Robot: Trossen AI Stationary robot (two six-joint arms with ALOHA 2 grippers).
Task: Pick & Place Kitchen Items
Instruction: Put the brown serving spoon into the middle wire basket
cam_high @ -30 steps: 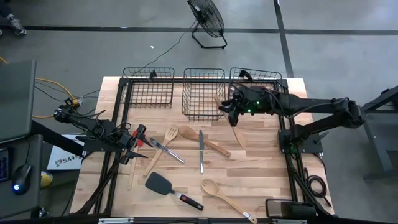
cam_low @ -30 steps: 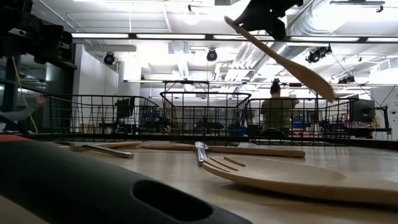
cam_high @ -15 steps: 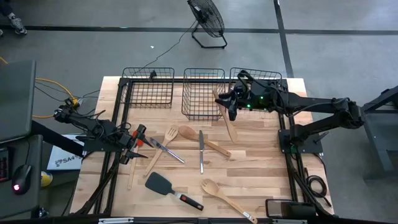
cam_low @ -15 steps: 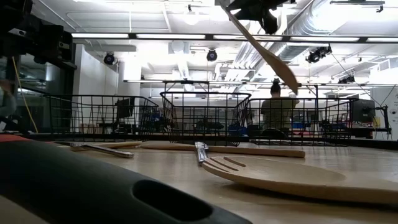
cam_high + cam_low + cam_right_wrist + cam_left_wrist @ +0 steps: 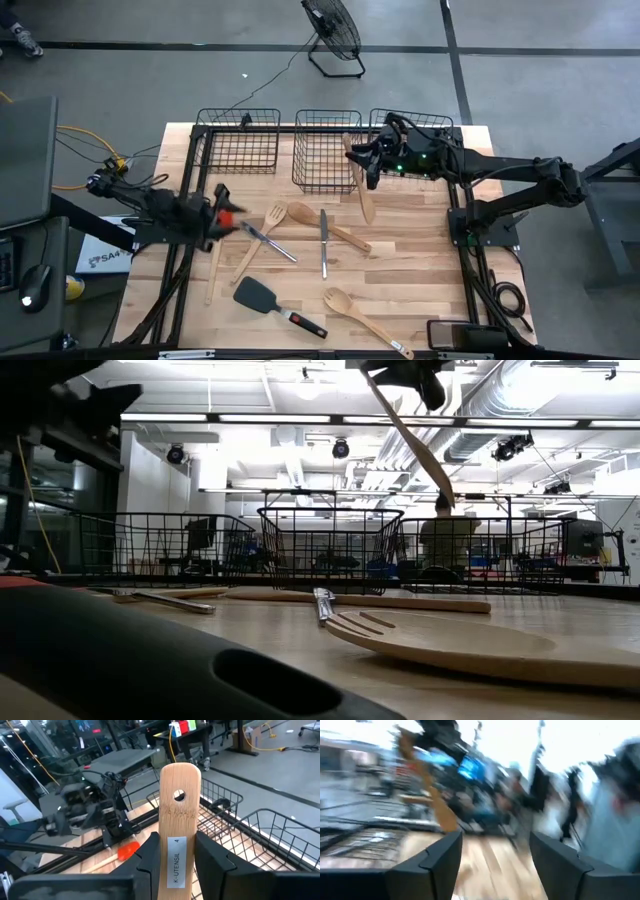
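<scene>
Gripping a wooden spoon [image 5: 357, 178] by its handle, your right gripper [image 5: 370, 163] hangs above the middle basket [image 5: 326, 150]; the spoon slants down below it; your left gripper [image 5: 222, 211], fingers apart, is raised above the red spatula [image 5: 216, 246] on the tabletop [image 5: 420, 260].

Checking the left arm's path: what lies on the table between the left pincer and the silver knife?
In the high view, between the left pincer and the silver knife lie metal tongs, a wooden fork and a wooden spoon.
</scene>
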